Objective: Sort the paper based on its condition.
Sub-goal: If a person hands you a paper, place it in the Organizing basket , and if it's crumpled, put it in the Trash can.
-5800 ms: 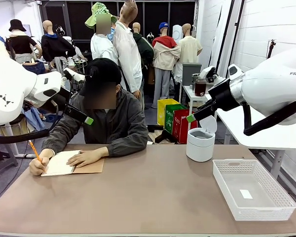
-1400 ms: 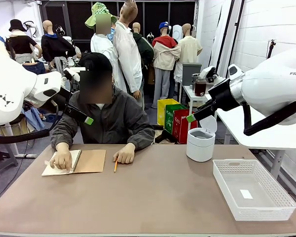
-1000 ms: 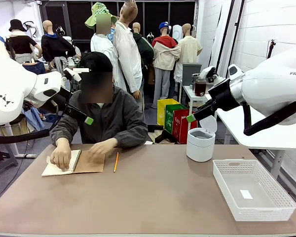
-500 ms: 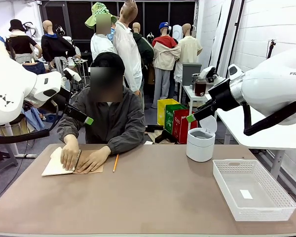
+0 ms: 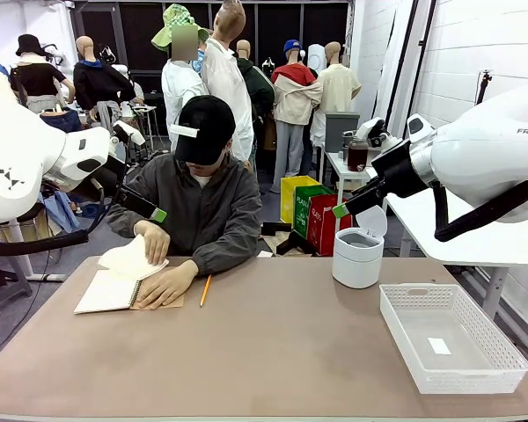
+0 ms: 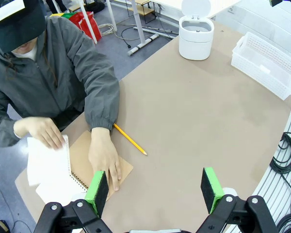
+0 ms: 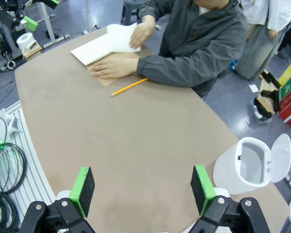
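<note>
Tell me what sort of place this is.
Likely a robotics lab: a white left arm and right arm flank a table, a person handles a notebook there, and cable bundles lie beside it.

Paper (image 5: 132,258) over notebook (image 5: 106,294), left; pencil (image 5: 205,289) beside it; bin (image 5: 357,255) behind basket (image 5: 475,374).

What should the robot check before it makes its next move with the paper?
1. Left gripper open: ok.
2. Right gripper open: ok.
3. Sheet free to take: not ok; the person's hand holds it up over the notebook.
4. Sheet's condition, smooth or crumpled: smooth.
5. Bin lid up: ok.
6. Basket has room: ok, just a small sticker inside.
</note>
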Controlling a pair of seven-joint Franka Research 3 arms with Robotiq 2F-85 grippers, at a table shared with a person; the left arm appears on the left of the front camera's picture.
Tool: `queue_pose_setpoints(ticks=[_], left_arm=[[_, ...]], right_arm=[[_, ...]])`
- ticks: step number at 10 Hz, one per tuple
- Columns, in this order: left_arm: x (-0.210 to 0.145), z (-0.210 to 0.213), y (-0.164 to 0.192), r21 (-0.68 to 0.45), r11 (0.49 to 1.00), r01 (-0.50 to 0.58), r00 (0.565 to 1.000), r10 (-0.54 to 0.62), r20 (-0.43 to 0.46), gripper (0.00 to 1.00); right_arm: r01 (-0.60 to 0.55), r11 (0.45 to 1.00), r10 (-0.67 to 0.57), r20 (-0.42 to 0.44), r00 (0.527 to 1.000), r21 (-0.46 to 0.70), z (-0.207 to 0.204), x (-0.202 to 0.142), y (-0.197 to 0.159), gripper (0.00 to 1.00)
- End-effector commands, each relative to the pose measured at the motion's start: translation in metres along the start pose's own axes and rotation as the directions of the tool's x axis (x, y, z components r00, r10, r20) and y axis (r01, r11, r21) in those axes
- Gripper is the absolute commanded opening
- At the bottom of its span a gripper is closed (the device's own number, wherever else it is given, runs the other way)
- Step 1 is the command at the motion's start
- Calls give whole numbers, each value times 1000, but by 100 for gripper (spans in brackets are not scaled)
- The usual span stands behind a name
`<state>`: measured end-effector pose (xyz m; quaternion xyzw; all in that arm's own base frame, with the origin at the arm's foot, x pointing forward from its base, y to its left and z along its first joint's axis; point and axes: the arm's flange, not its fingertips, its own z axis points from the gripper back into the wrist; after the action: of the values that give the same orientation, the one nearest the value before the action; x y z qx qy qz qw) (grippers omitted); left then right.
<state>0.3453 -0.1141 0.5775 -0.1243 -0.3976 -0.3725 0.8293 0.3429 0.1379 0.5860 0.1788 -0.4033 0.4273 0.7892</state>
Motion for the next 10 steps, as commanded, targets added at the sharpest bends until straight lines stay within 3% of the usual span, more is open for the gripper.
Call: queue_pose_setpoints(ticks=[1, 10], left_arm=[[0, 1, 1, -6, 1000, -3, 1000, 3, -5, 100], [0, 1, 1, -6, 1000, -3, 1000, 3, -5, 100]], right_arm=[[3, 1000, -3, -1, 1000, 9, 0, -1, 0, 100], [3, 1000, -3, -1, 1000, 9, 0, -1, 0, 100]])
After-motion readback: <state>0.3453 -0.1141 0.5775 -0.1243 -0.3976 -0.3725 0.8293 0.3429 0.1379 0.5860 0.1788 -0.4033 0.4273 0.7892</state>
